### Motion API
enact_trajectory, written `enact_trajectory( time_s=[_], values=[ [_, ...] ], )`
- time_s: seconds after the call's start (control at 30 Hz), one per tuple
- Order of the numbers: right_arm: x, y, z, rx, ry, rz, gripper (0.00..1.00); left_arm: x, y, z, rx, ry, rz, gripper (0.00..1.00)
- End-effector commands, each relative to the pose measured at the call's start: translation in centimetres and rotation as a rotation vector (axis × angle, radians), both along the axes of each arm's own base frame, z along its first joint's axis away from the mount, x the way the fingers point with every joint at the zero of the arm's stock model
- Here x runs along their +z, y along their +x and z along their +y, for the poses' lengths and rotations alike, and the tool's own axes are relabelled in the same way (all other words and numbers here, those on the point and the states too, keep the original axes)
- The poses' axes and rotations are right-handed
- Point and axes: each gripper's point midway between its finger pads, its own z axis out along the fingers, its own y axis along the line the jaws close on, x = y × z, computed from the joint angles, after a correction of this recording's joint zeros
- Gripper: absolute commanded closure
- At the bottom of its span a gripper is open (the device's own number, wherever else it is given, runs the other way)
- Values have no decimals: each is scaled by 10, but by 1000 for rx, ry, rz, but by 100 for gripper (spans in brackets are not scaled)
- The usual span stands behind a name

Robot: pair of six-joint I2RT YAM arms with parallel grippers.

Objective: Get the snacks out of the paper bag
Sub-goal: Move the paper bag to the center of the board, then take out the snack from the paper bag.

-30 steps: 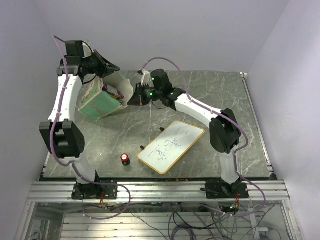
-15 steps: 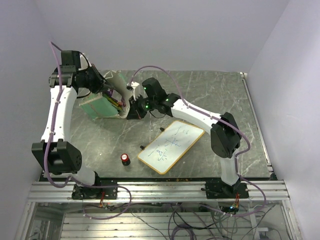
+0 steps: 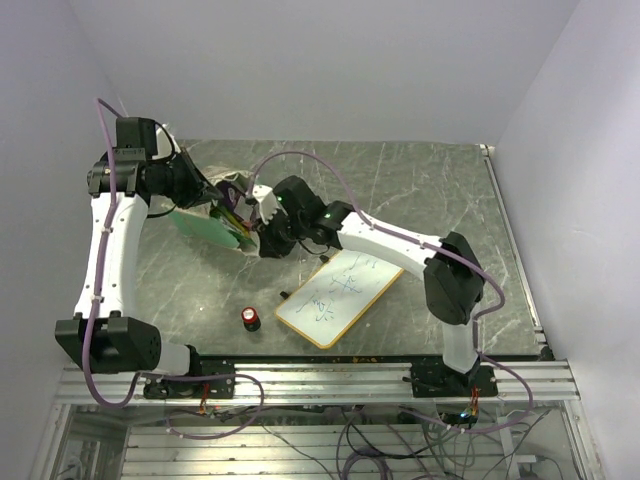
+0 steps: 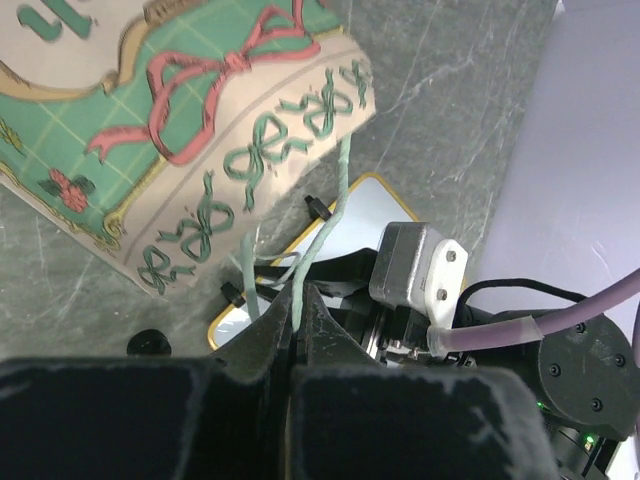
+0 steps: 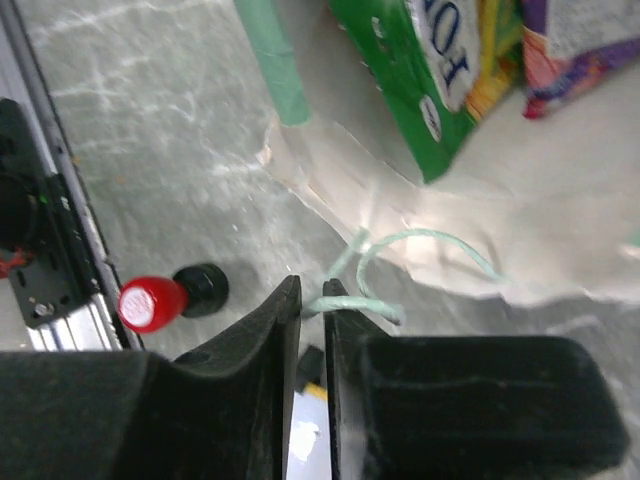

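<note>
The green paper bag hangs tilted over the table's left side, and its ribbon-patterned wall fills the upper left of the left wrist view. My left gripper is shut on one thin pale string handle of the bag. My right gripper is at the bag's mouth, its jaws a narrow gap apart. The other string handle lies across its tips. Inside the cream lining lie snacks: a green-and-white packet and a purple multicoloured packet.
A small black cylinder with a red cap lies near the front edge, also in the right wrist view. A wood-framed whiteboard lies just right of it, under the right forearm. The metal rail edges the table.
The left arm has carried the bag lower and toward the table's front, tipping it. The right gripper followed down, and its jaws have parted slightly round the string.
</note>
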Motion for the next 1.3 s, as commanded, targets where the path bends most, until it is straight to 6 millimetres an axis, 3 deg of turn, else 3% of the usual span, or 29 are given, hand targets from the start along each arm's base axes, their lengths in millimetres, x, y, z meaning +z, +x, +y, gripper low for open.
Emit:
enact_trajectory(
  time_s=[0.0,0.07,0.17,0.23,0.33,0.47,0.57,0.7,0.87,1.1,1.27],
  values=[
    [17,14,-31,-138,-42,-102,81,12,4,-11,-24,-75,-46,93],
    [19,20,-44,-199,-71,-130,74,14,6,-16,-43,-105,-39,93],
    [24,31,-65,-296,-106,-177,45,18,4,-15,-51,-106,-44,93],
    [32,36,-73,-332,-101,-215,32,21,3,-11,-45,-112,-52,93],
    [47,41,-70,-366,-27,-251,19,15,3,-13,-32,-172,-17,93],
    [60,41,-50,-384,154,-254,12,16,9,-24,-25,-295,2,93],
    [66,44,-34,-397,244,-300,14,24,12,-23,-10,-286,-26,93],
    [70,50,-14,-380,335,-369,24,26,6,-19,-2,-251,-21,93],
    [82,41,-1,-350,505,-538,37,31,6,-18,9,-247,-44,93],
    [59,49,24,-372,498,-627,43,26,3,-17,-7,-229,-33,93],
    [43,78,14,-524,429,-688,55,31,1,-18,-13,-234,-33,93]
  ],
)
